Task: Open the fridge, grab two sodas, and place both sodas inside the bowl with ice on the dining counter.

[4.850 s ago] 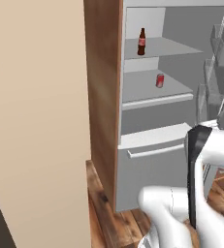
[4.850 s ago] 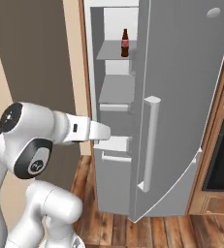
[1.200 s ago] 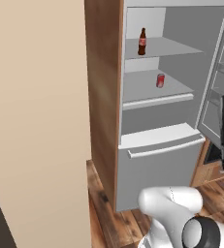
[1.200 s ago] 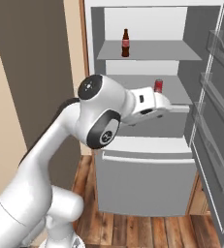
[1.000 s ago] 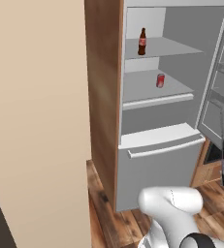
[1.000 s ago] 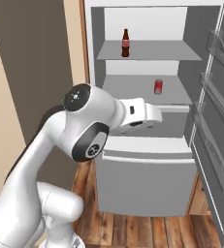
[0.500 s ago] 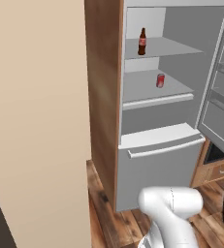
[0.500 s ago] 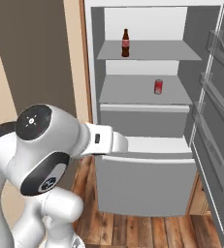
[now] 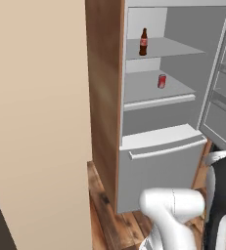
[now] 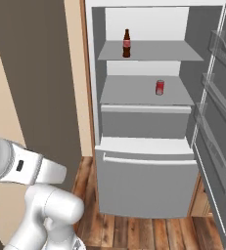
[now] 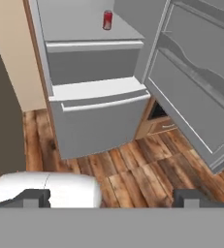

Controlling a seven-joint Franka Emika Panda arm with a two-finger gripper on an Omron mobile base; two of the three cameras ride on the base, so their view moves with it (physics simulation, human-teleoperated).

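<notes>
Left base view
fridge (image 9: 158, 161): right half of the frame, door swung wide to the right edge, lower drawer shut
bottle (image 9: 143, 42): upright on the upper shelf, top centre
can (image 9: 161, 81): upright on the shelf below, right of and lower than the bottle

Right base view
fridge (image 10: 144, 185): centre, door open along the right edge
bottle (image 10: 126, 43): upper shelf, left part
can (image 10: 159, 87): next shelf down, toward its right

Hand view
can (image 11: 107, 20): top centre, on its shelf
fingers (image 11: 188, 197): bottom corners, spread wide apart, released, nothing between them, over the wooden floor (image 11: 133, 169)
</notes>
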